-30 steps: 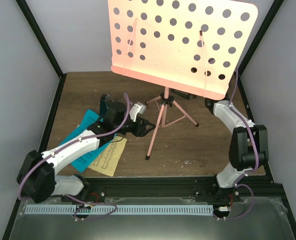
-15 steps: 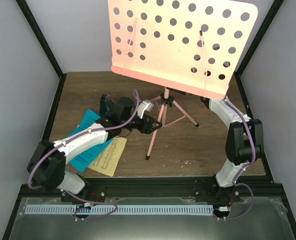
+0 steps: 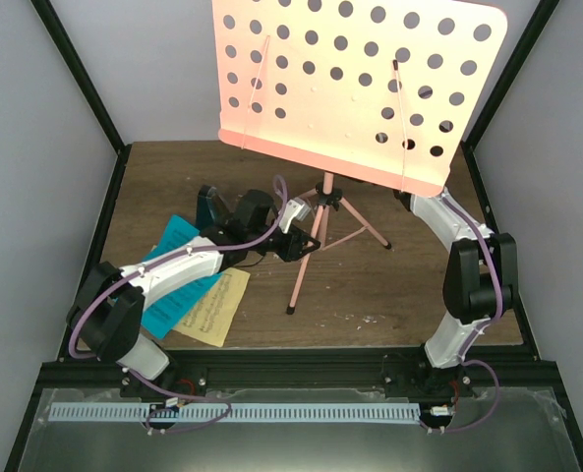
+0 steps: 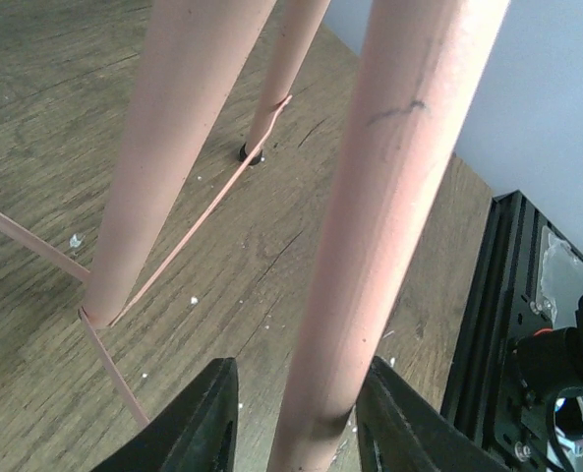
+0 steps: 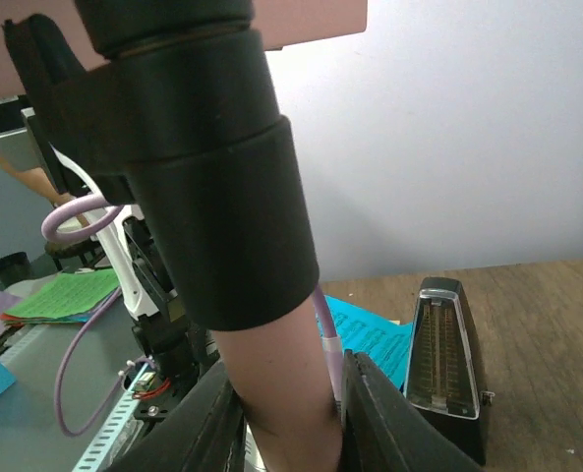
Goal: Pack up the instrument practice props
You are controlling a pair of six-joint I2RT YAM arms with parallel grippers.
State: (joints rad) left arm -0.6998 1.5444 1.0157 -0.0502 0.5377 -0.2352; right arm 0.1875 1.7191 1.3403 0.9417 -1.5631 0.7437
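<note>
The pink music stand rises from the middle of the table, its hole-punched desk (image 3: pixel 355 84) high above its tripod legs (image 3: pixel 320 231). My left gripper (image 3: pixel 296 244) (image 4: pixel 297 382) straddles one pink leg (image 4: pixel 389 197). The right finger touches the leg and a small gap shows on the left side. My right gripper (image 5: pixel 291 383) is shut on the stand's pink pole (image 5: pixel 276 393) just below a black collar (image 5: pixel 203 167); the desk hides it in the top view. The black metronome (image 3: pixel 209 205) (image 5: pixel 446 366) stands beside the cyan page (image 3: pixel 173 246) (image 5: pixel 370 334) and the pale-yellow page (image 3: pixel 217 310).
The wide desk overhangs the back half of the table and the right arm (image 3: pixel 473 275). Black frame posts (image 3: pixel 94 98) and grey walls close in both sides. A black rail (image 3: pixel 291 366) runs along the near edge. The left arm (image 3: pixel 173 275) lies over the pages.
My left arm reached right to the tripod leg and its jaws narrowed around it. My right arm moved further under the desk and its jaws closed on the pole.
</note>
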